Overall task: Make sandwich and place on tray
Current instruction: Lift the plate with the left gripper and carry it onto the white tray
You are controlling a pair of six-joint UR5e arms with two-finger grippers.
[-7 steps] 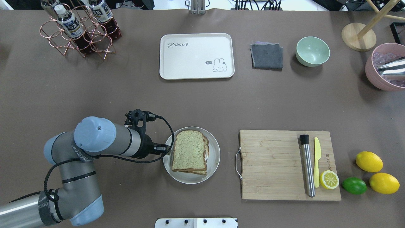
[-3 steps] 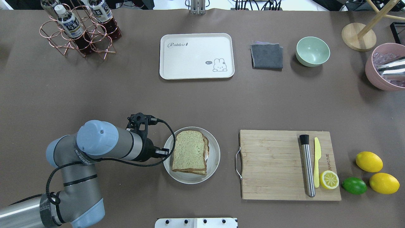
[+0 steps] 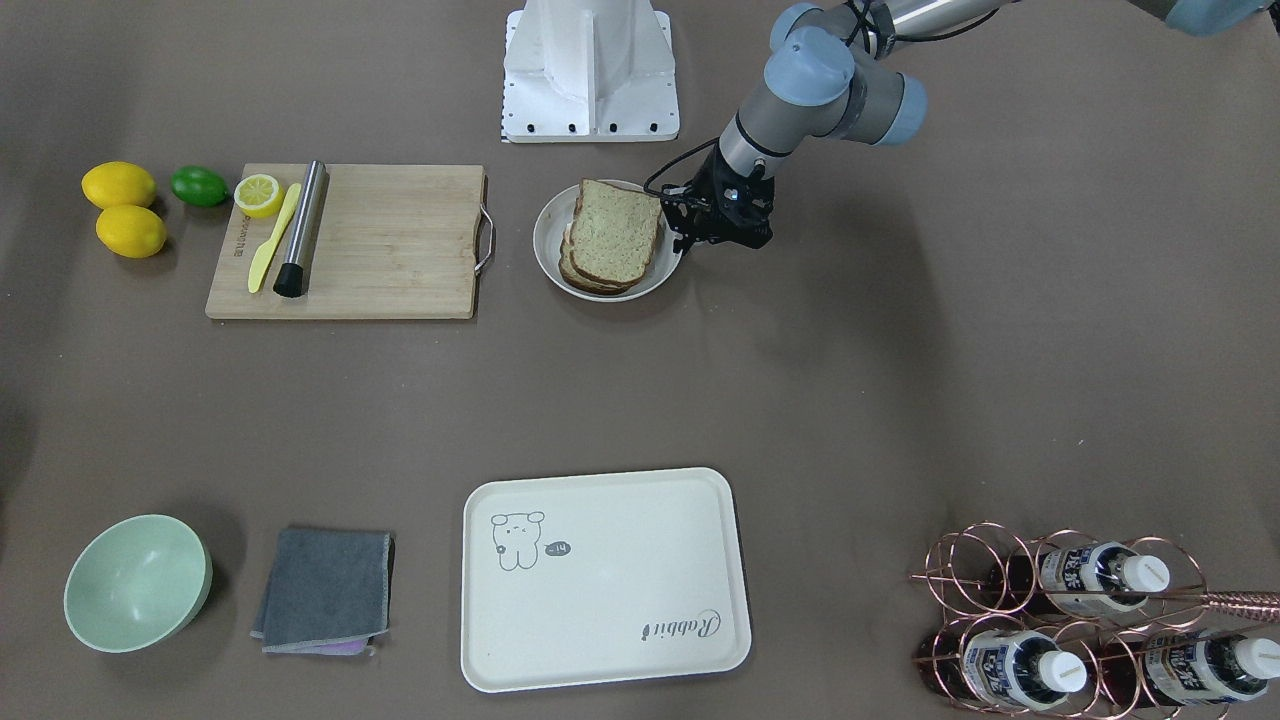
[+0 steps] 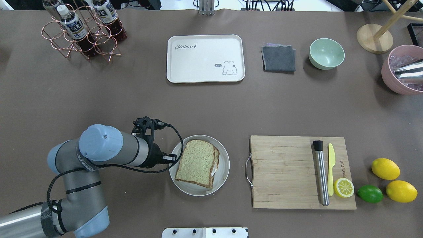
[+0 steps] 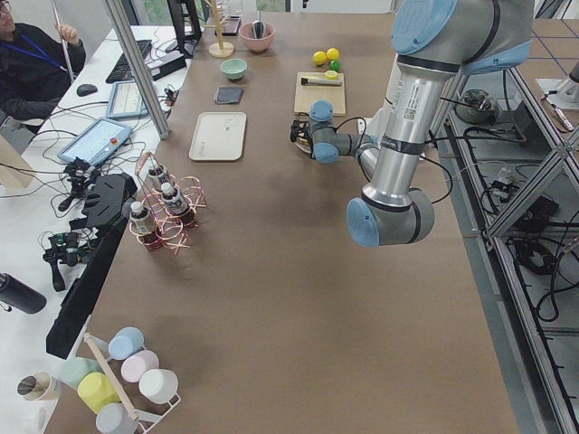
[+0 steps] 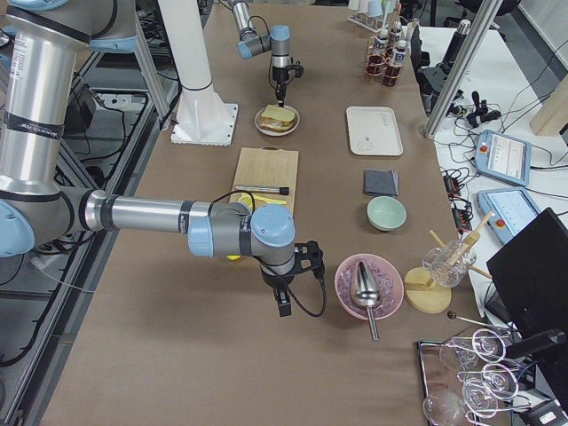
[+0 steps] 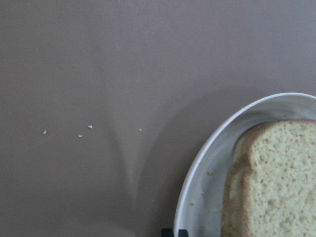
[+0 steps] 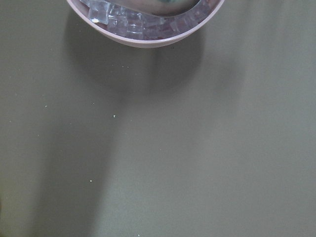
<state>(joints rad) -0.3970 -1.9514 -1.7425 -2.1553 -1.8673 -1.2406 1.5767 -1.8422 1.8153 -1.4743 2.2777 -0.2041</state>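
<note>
At plate, left gripper closed on rim.

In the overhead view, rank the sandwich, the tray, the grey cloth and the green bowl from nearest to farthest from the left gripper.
From the left gripper:
1. sandwich, beside it on the plate.
2. tray, across the table, centre.
3. grey cloth, right of the tray.
4. green bowl, farther right still.

Brown table, tray, plate, cutting board, bowl
</note>
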